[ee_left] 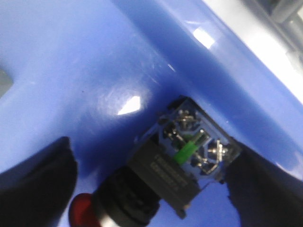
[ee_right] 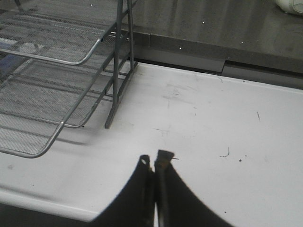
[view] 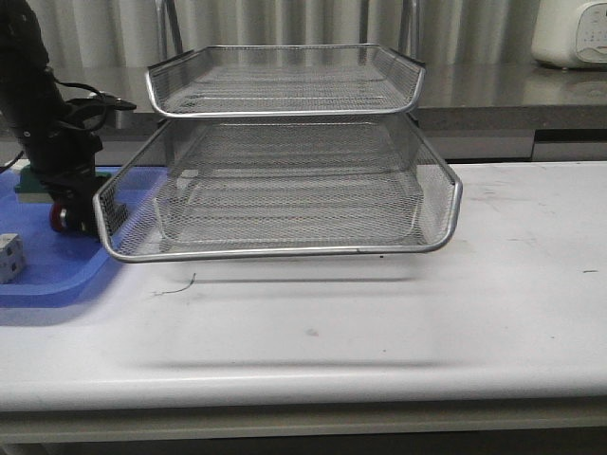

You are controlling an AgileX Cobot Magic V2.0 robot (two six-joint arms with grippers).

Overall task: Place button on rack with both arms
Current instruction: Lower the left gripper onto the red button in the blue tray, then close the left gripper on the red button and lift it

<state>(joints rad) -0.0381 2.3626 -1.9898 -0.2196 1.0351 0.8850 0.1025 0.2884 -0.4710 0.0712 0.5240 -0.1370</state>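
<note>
The button lies on its side in the blue tray (ee_left: 71, 61), seen in the left wrist view (ee_left: 156, 175): red cap, black middle, clear rear block with a green pin. In the front view only its red cap (view: 60, 218) shows under the left arm. My left gripper (ee_left: 151, 156) is open and straddles the button; one finger (ee_left: 265, 189) is at the clear block, the other finger (ee_left: 33, 179) stands apart from it. The silver wire-mesh rack (view: 285, 180) stands mid-table and also shows in the right wrist view (ee_right: 57, 52). My right gripper (ee_right: 154, 161) is shut and empty over the white table, right of the rack.
The blue tray (view: 57, 275) lies at the table's left edge, beside the rack's lower tray. A white cube (view: 8, 256) and a green-and-beige block (view: 28, 180) sit in it. A white appliance (view: 569, 33) stands on the back counter.
</note>
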